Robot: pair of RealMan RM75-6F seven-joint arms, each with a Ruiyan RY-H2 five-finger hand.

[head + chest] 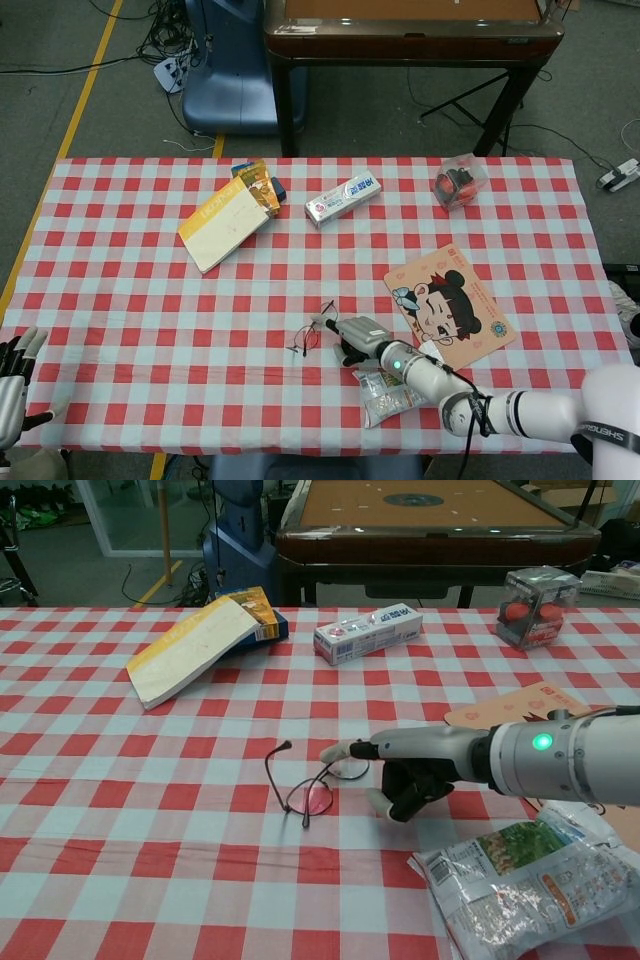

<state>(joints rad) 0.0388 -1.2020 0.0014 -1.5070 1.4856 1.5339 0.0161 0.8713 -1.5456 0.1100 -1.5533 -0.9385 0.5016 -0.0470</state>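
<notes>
The desk [120, 880] wears a cloth checked in red and white. Just beside the pale fingers [345, 749] lie glasses [305, 783] with a thin dark frame and a reddish tint in the lens. The right hand [415, 765] is silver-grey with black inner parts, and a green light glows on its wrist. Near it, the packet [525, 880] is clear with green and orange print. Beyond the fingers, the book [190, 648] is cream with a yellow edge, the box [367, 633] white with blue and red, and the mat [450, 305] peach with a dark-haired cartoon face.
</notes>
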